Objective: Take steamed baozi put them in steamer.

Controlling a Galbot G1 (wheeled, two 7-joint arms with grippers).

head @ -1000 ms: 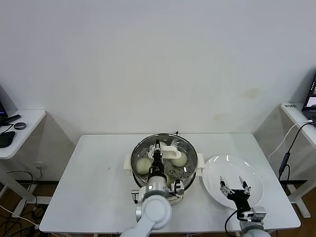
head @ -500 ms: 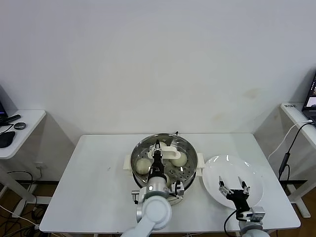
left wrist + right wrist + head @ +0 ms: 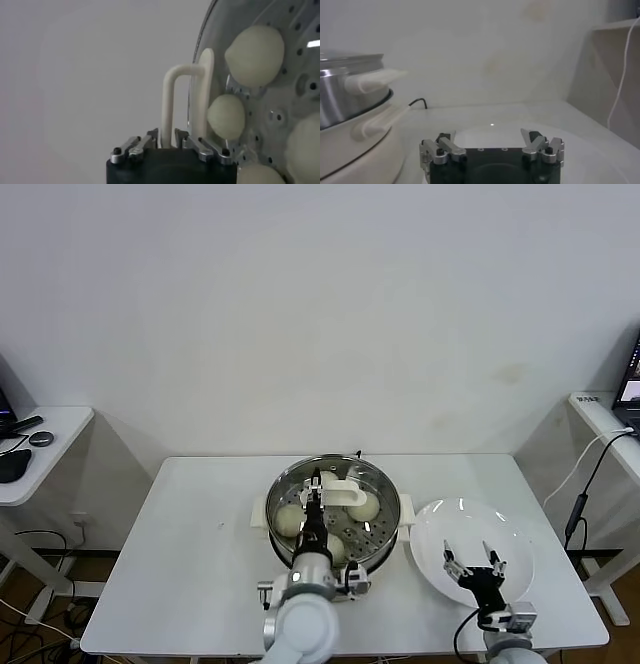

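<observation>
The steamer [image 3: 385, 484] stands mid-table with several steamed baozi [image 3: 288, 520] on its perforated tray [image 3: 280, 107]. A clear lid [image 3: 206, 70] with a cream loop handle [image 3: 345, 489] lies over it, and the baozi [image 3: 255, 55] show through the glass. My left gripper [image 3: 317, 480] reaches over the steamer's middle. In the left wrist view it [image 3: 166, 135] is opening around one leg of the lid handle [image 3: 170, 85]. My right gripper [image 3: 470, 552] hovers open and empty over the white plate [image 3: 505, 529].
The plate [image 3: 580, 150] sits to the right of the steamer [image 3: 340, 95], almost touching its side handle. Bare white tabletop [image 3: 200, 564] spreads to the left. Side desks stand at far left [image 3: 40, 444] and far right [image 3: 600, 414], with a hanging cable [image 3: 585, 474].
My left arm's wrist housing has sunk a little toward the table's front edge, while its gripper stays at the lid handle. The right gripper has barely moved.
</observation>
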